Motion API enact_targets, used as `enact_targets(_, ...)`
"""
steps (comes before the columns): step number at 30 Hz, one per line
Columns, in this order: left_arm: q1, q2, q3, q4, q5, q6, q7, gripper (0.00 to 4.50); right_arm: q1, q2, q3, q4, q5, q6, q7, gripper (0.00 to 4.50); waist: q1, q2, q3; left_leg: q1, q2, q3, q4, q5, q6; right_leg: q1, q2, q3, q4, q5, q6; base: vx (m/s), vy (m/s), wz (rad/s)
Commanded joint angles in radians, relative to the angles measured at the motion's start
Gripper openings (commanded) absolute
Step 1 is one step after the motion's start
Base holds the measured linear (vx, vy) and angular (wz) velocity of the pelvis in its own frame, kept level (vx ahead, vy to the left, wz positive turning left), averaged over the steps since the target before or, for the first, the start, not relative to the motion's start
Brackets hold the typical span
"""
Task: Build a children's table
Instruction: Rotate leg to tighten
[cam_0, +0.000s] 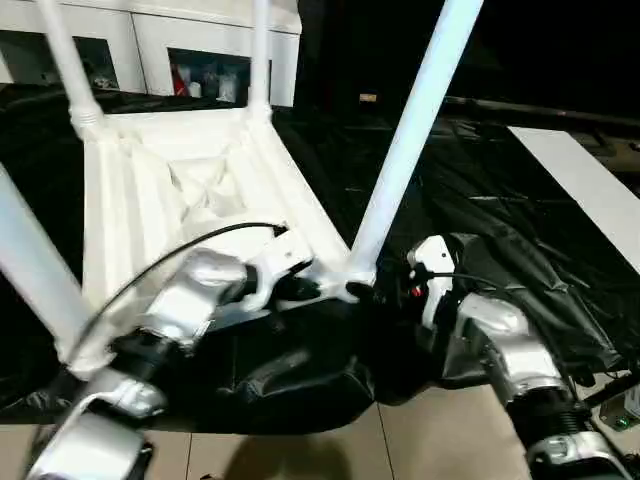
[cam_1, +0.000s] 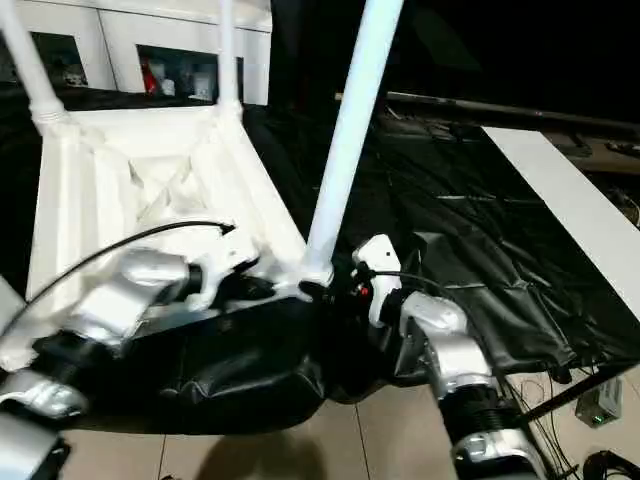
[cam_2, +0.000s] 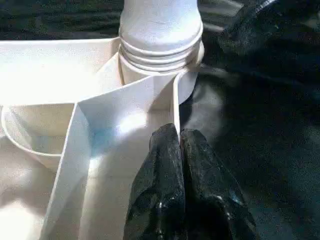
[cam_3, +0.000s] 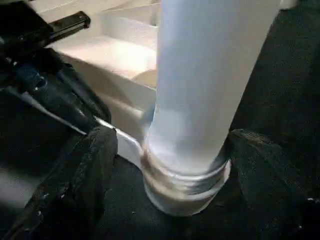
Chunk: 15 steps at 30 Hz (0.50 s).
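Note:
The children's table lies upside down on the black sheet, its ribbed white underside (cam_0: 180, 190) facing up. Its pale tube legs rise from the corner sockets; the near-right leg (cam_0: 410, 150) leans up and to the right. My left gripper (cam_2: 179, 150) is shut, its tips pressed together against the rim wall just beside that leg's socket (cam_2: 160, 55). My right gripper (cam_3: 175, 185) is open around the base of the same leg (cam_3: 200, 90). One black finger (cam_3: 75, 185) stands on each side, by the socket collar.
A white glass-door cabinet (cam_0: 150, 40) stands behind the work table. A long white board (cam_0: 590, 190) lies on the black sheet (cam_0: 520, 250) at the right. The sheet hangs over the table's near edge above a tiled floor (cam_0: 420, 440). Cables and a small device (cam_1: 598, 402) are at lower right.

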Motion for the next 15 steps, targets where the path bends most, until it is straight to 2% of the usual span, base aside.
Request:
enact_targets(1,0.035,0.024,-0.064,-0.029,-0.016,0.004,-0.110,0.00,0.001,-0.021,0.013,-0.011,-0.009,0.009,0.034,3.76,0.005,0.014,-0.044,0.011,0.033,-0.005,-0.069,-0.254,0.007,0.030,-0.065,0.046,-0.077,-0.222,-0.182,0.000,0.000,0.00)
enact_targets(2,0.042,0.034,-0.065,-0.043,-0.022,0.007,-0.129,0.00,0.000,-0.022,0.020,-0.009,-0.014,0.009,0.042,3.76,0.005,0.011,-0.045,0.012,0.033,-0.003,-0.067,-0.238,0.006,0.030,-0.063,0.046,-0.074,-0.195,-0.187,0.000,0.000,0.00)
enact_targets(4,0.051,0.049,-0.066,-0.064,-0.031,0.010,-0.154,0.00,0.001,-0.027,0.032,-0.012,-0.017,0.013,0.055,3.76,0.007,0.015,-0.046,0.013,0.034,-0.001,-0.066,-0.213,0.009,0.030,-0.061,0.046,-0.067,-0.142,-0.200,0.000,0.000,0.00)
enact_targets(8,0.067,0.065,-0.065,-0.095,-0.038,0.019,-0.169,0.00,0.001,-0.032,0.058,-0.010,-0.034,0.008,0.066,3.76,0.018,0.011,-0.046,0.013,0.032,0.002,-0.063,-0.176,0.013,0.035,-0.062,0.047,-0.059,-0.094,-0.203,0.000,0.000,0.00)
enact_targets(10,0.070,0.067,-0.063,-0.100,-0.038,0.021,-0.168,0.00,0.003,-0.030,0.063,-0.011,-0.036,0.009,0.071,3.76,0.022,0.011,-0.047,0.014,0.031,0.003,-0.062,-0.163,0.013,0.036,-0.062,0.047,-0.058,-0.079,-0.203,0.000,0.000,0.00)
enact_targets(11,0.071,0.068,-0.062,-0.104,-0.039,0.023,-0.167,0.00,0.004,-0.030,0.064,-0.011,-0.036,0.010,0.076,3.60,0.022,0.003,-0.046,0.013,0.029,0.004,-0.060,-0.154,0.016,0.036,-0.061,0.047,-0.058,-0.071,-0.202,0.000,0.000,0.00)
enact_targets(13,0.076,0.070,-0.062,-0.114,-0.041,0.029,-0.167,0.00,0.008,-0.027,0.064,-0.013,-0.031,0.012,0.083,3.48,0.024,0.008,-0.045,0.013,0.030,0.003,-0.061,-0.156,0.017,0.037,-0.063,0.047,-0.058,-0.076,-0.201,0.000,0.000,0.00)
enact_targets(14,0.079,0.072,-0.062,-0.123,-0.043,0.035,-0.168,0.00,0.010,-0.024,0.060,-0.013,-0.020,0.017,0.088,3.37,0.024,0.001,-0.043,0.013,0.030,0.003,-0.062,-0.162,0.017,0.036,-0.062,0.047,-0.059,-0.087,-0.200,0.000,0.000,0.00)
enact_targets(15,0.080,0.072,-0.062,-0.126,-0.044,0.037,-0.168,0.00,0.010,-0.023,0.058,-0.013,-0.015,0.019,0.090,3.28,0.024,0.003,-0.043,0.013,0.031,0.003,-0.062,-0.164,0.017,0.036,-0.062,0.047,-0.059,-0.093,-0.199,0.000,0.000,0.00)
